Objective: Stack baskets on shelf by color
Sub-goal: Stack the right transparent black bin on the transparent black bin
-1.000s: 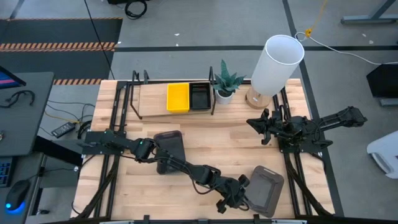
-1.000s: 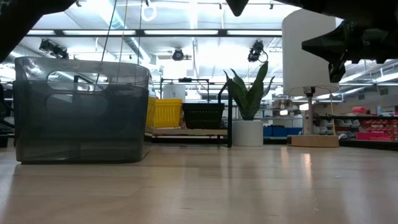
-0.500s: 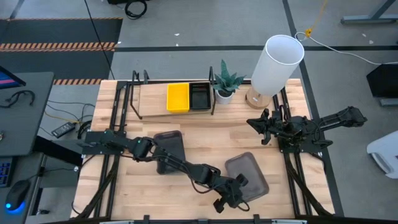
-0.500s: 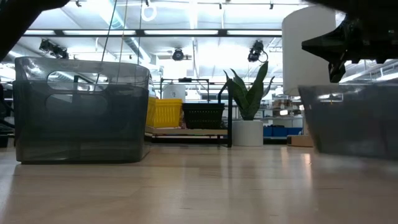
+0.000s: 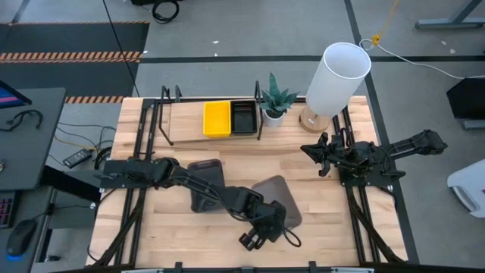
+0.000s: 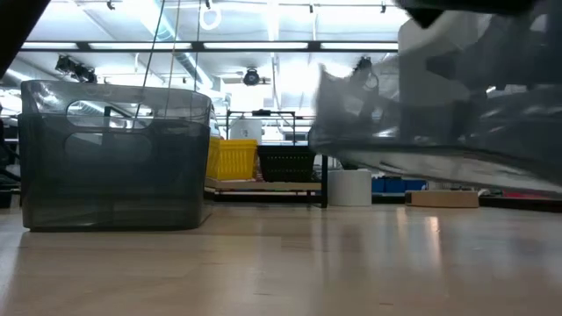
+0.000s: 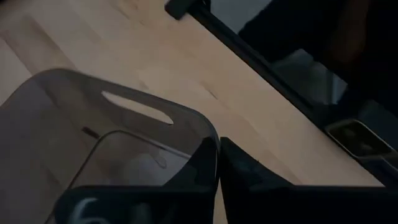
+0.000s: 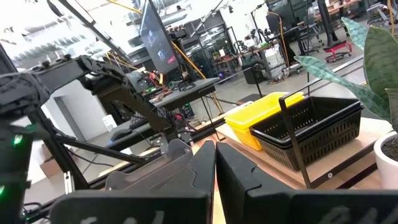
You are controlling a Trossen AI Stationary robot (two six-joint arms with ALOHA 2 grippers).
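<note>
Evidently, the left gripper was found closed on the rim of a dark grey basket, its fingers pinching the wall at the basket's 7 o'clock corner, near the table's front edge at about 6 o'clock. In the left wrist view the same basket was seen clamped between the dark fingers, the handle slot in its wall visible just beyond them.

A change was noted against the earlier pictures. One second before, the jaws had stood open beside the basket at the table's 5 o'clock corner; the basket had since been gripped and carried inward, toward the table's centre. In the low view it was seen blurred, tilted and clear of the tabletop. It was judged that the carry toward the other grey basket had begun and that release remained to be done.

A second dark grey basket was recorded standing on the table at 9 o'clock of the held one, partly under the left arm. The shelf lay at 11 o'clock, with yellow baskets and black baskets set side by side on it; how many were in each pile could not be told. Bare board was left toward the shelf's 9 o'clock end.

The right gripper was found parked at 3 o'clock, shut and empty. A potted plant and a white lamp stood at 1 o'clock, beside the shelf's end rail. The standing grey basket was judged the place to stack the held one.
</note>
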